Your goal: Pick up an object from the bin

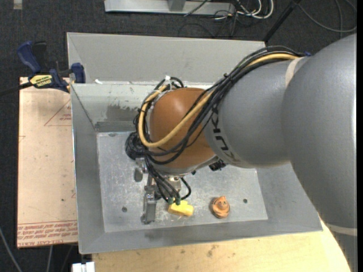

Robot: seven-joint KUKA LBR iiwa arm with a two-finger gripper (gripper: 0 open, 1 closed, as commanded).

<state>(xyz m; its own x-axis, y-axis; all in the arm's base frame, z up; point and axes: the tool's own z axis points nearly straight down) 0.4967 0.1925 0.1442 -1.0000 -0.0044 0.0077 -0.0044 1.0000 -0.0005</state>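
Now we log the jaws low in the bin (85, 152), lower middle of frame; gap impossible to tell. A yellow block (181, 209) lies just right of them, long axis left-right.

The camera hangs above the grey bin (113, 169) and looks down into it, a little from one side: the bin's far wall (170, 55) shows its inner face at the top of the frame, and the bin's near rim (198, 239) lies at the bottom. The camera is near enough that the bin takes most of the frame, with dark floor (57, 10) beyond the far wall. The arm (283, 112) crosses the bin's right side, close under the lens.
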